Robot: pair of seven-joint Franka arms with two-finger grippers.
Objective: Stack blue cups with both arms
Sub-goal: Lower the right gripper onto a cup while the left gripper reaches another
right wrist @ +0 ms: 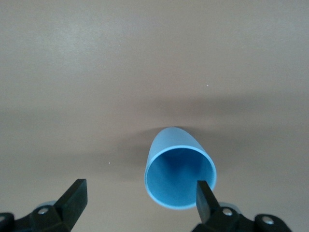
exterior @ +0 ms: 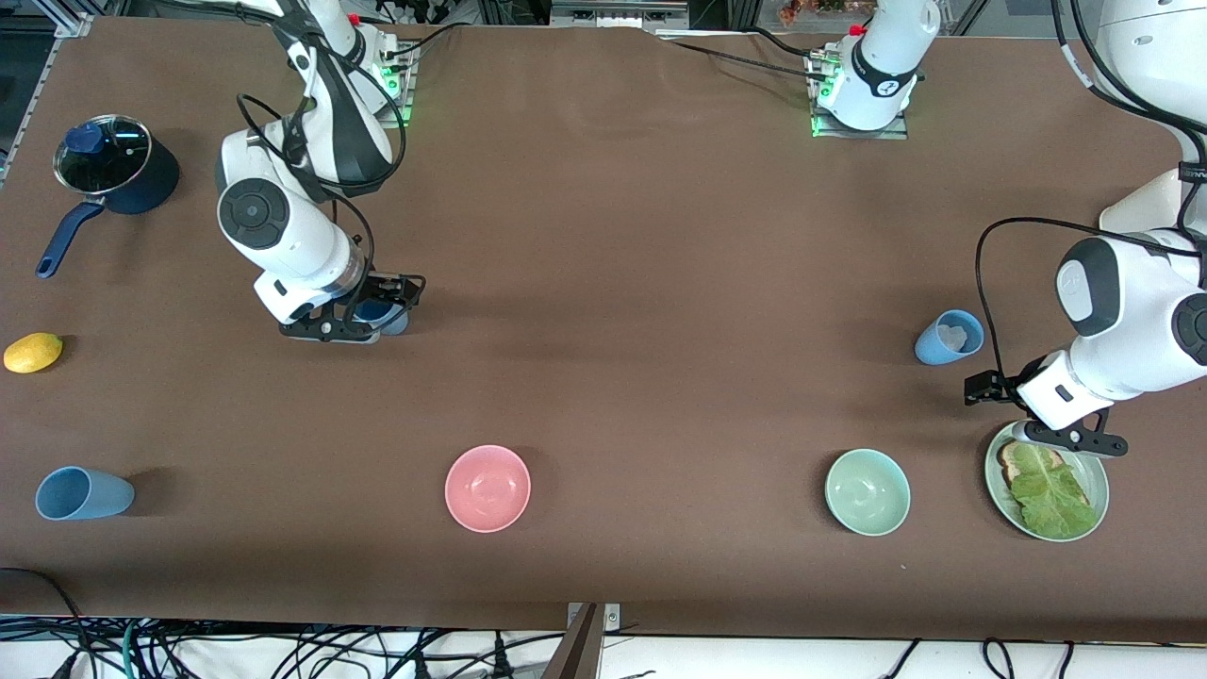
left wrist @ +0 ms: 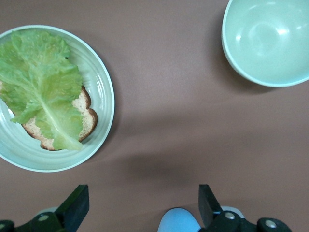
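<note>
Right gripper (right wrist: pixel 137 200): spread, directly over upright blue cup (right wrist: pixel 179 169), mouth up. Left gripper (left wrist: pixel 140 205): spread, beside second cup (exterior: pixel 949 337), over plate (exterior: pixel 1094 481) edge.

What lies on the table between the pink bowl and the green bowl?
Nothing: in the front view the stretch of brown table between the pink bowl and the green bowl is bare.
</note>
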